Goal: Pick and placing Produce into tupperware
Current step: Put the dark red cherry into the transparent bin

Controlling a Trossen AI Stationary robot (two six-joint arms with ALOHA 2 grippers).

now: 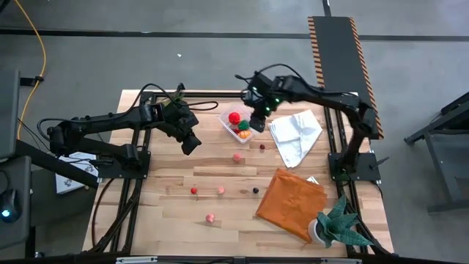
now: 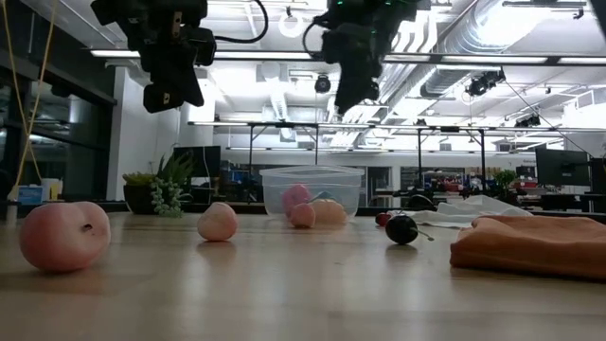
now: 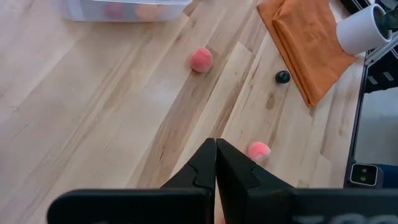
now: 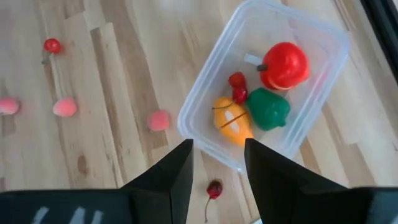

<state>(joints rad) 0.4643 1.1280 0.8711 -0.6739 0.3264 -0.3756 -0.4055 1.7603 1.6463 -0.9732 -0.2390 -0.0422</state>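
Observation:
The clear tupperware (image 1: 236,126) stands on the table's far middle and holds a red fruit (image 4: 285,65), a green piece (image 4: 267,109), an orange piece (image 4: 233,121) and small red ones (image 4: 237,87). My right gripper (image 4: 217,149) hangs open above the container's near rim (image 1: 258,121), holding nothing. My left gripper (image 3: 216,149) is shut and empty, raised above the table left of the container (image 1: 190,141). Loose produce lies on the wood: a pink ball (image 1: 237,157), a dark red cherry (image 1: 261,147), a red cherry (image 1: 193,190), a pink piece (image 1: 220,190), a dark berry (image 1: 256,190) and another pink piece (image 1: 210,217).
A white cloth (image 1: 294,133) lies right of the container, and an orange cloth (image 1: 290,202) nearer the right front. A potted plant (image 1: 338,226) stands at the near right corner. Another plant (image 1: 176,103) sits at the far edge behind the left gripper. Bare wood lies along the table's left side.

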